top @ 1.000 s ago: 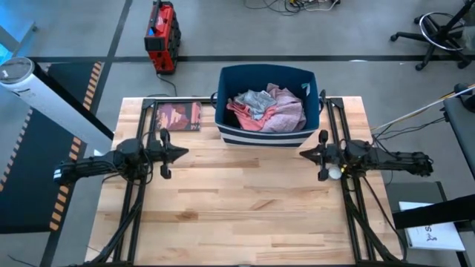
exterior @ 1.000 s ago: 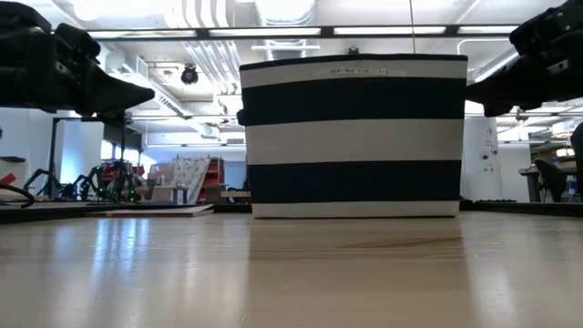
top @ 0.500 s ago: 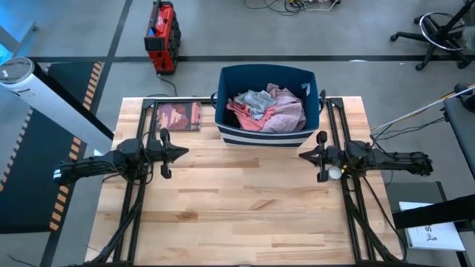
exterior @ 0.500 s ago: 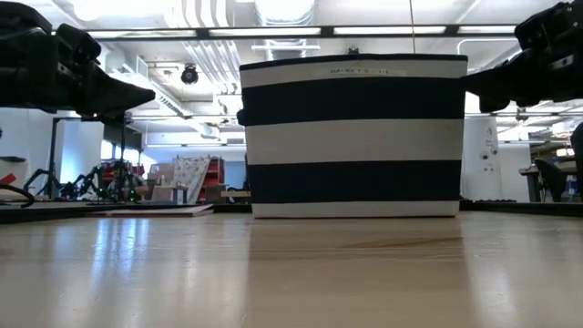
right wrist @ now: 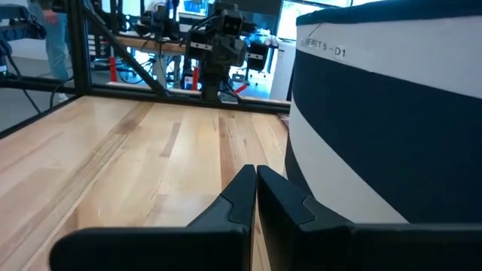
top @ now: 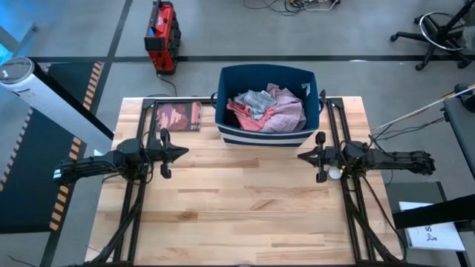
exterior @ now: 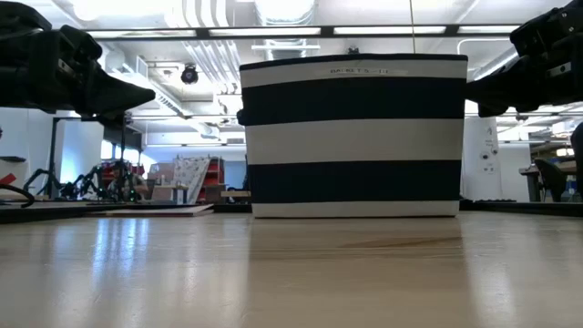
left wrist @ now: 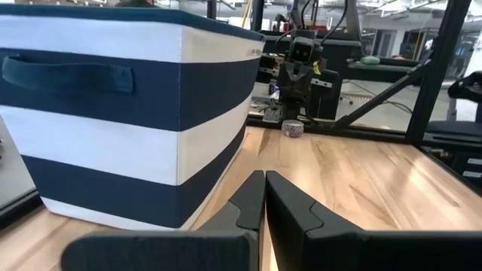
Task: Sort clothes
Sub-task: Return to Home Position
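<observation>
Clothes (top: 267,107) lie heaped inside the striped bin (top: 263,137) at the surface's (top: 245,215) far edge. Left arm (top: 126,158) and right arm (top: 371,158) flank it, jaws pressed together and empty. Homing well likely means drawing each arm straight back, clear of the bin's walls.

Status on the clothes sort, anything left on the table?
Done: the clothes lie piled in the striped bin. In hand: nothing; the left gripper and right gripper are shut, empty, above the table at its two sides. Left: no garment shows on the wood, only the dark-red booklet beside the bin and a small roll by the right arm; sorting looks finished.
</observation>
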Robot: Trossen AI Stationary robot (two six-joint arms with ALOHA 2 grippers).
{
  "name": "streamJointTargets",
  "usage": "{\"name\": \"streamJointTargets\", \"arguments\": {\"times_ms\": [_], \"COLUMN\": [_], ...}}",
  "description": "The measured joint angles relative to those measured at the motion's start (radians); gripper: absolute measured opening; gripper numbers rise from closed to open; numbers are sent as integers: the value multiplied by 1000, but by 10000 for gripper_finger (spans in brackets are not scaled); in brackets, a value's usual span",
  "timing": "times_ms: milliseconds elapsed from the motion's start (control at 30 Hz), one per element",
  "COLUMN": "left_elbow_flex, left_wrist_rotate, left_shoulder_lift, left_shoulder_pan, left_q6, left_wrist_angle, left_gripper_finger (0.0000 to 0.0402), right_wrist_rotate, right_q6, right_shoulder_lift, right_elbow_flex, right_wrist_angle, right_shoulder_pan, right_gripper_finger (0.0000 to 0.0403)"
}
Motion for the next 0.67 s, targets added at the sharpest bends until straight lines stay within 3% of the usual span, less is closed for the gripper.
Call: {"name": "streamJointTargets", "arguments": {"times_ms": [667], "left_elbow_flex": [0], "left_wrist_rotate": [0], "left_shoulder_lift": [0], "left_shoulder_pan": [0], "left_q6": [-17], "left_wrist_angle": [13], "left_gripper_finger": [0], "right_wrist_rotate": [0], "right_q6": [0], "right_shoulder_lift": [0], "right_elbow_flex": [0], "right_wrist_angle": [-2], "right_shoulder_pan": [0], "right_gripper_finger": [0]}}
